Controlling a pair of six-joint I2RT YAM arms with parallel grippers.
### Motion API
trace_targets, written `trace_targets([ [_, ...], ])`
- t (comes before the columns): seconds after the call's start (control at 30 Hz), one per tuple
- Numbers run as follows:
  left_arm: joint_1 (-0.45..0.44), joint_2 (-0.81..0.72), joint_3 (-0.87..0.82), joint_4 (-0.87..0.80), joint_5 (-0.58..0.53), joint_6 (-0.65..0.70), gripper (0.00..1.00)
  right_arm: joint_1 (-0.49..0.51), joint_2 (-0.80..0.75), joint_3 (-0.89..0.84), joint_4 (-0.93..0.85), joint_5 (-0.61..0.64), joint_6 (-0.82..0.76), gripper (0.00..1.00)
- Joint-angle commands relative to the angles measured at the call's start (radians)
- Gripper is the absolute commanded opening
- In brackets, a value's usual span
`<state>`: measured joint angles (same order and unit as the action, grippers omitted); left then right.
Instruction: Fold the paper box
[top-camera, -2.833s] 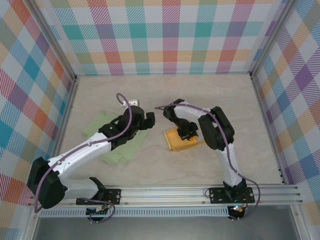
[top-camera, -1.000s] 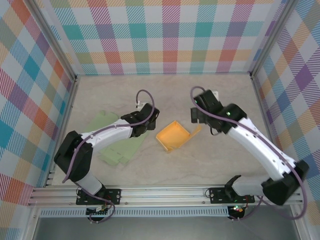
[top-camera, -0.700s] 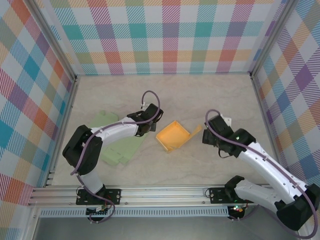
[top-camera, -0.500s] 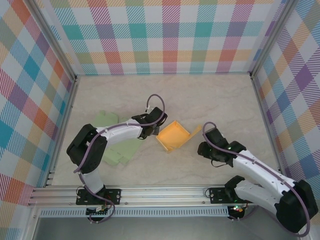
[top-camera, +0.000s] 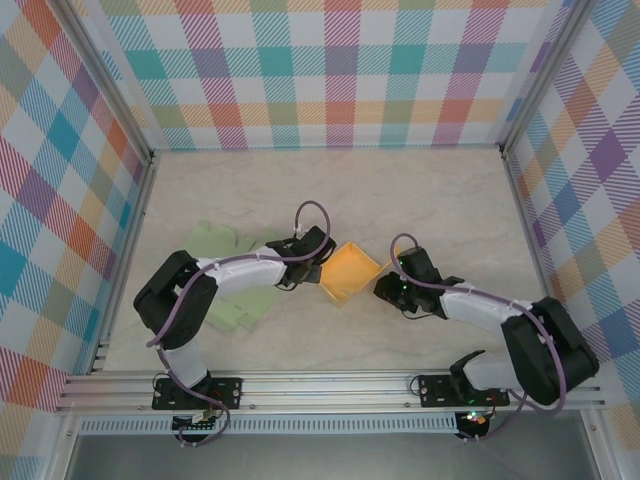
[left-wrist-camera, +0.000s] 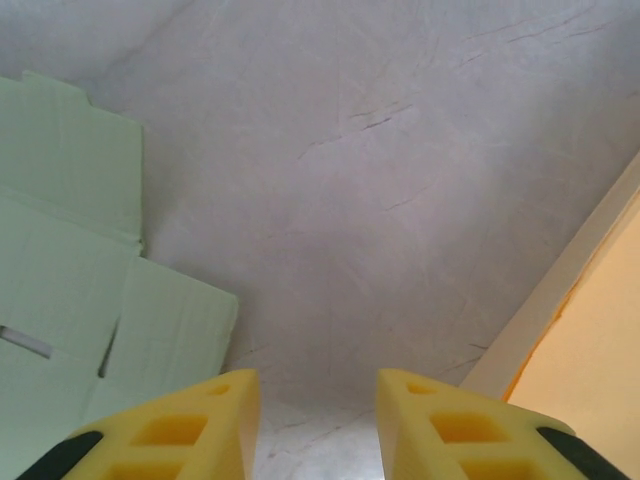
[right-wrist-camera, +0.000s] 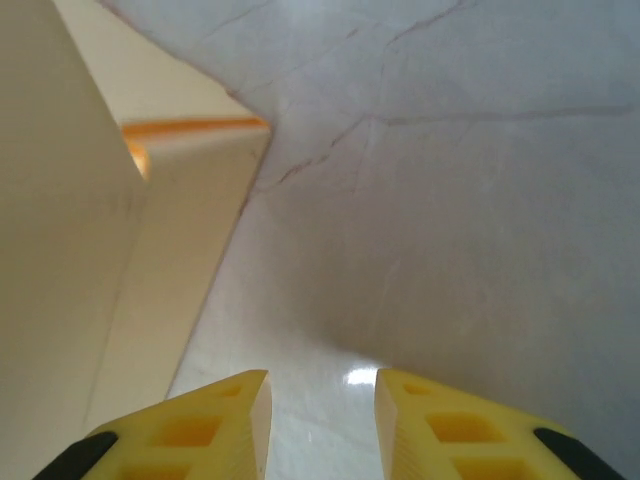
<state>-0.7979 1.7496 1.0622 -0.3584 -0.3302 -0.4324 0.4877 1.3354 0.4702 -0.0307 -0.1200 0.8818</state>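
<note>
Paper box (left-wrist-camera: 600, 340) and green cardboard (left-wrist-camera: 60, 260) partly beyond frame edges.

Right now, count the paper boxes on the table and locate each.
2. The orange box sits mid-table; the flat green box lies to its left, partly hidden under the left arm.

Flat green card sheets (top-camera: 212, 240) lie overlapping on the pale marbled counter (top-camera: 420, 200), left of centre. Bright plaid walls (top-camera: 340, 70) enclose three sides; a metal rail (top-camera: 330, 385) runs along the near edge.
</note>
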Motion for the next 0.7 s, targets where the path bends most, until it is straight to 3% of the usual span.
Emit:
trace_targets([
  [0.0,-0.013,-0.042,-0.046,0.026,0.109,-0.056,0.36,-0.031,0.05,0.052,0.118,-0.086,-0.02,0.34],
  [0.3,-0.024,-0.049,-0.095,0.235,0.339,-0.202,0.36,-0.132,0.224,0.192,0.115,-0.154,-0.102,0.33],
  [0.5,-0.056,-0.049,-0.091,0.322,0.379,-0.242,0.36,-0.241,0.331,0.323,0.047,-0.248,-0.178,0.33],
  [0.67,-0.064,-0.095,-0.115,0.342,0.333,-0.245,0.36,-0.296,0.298,0.403,-0.092,-0.201,-0.247,0.36],
])
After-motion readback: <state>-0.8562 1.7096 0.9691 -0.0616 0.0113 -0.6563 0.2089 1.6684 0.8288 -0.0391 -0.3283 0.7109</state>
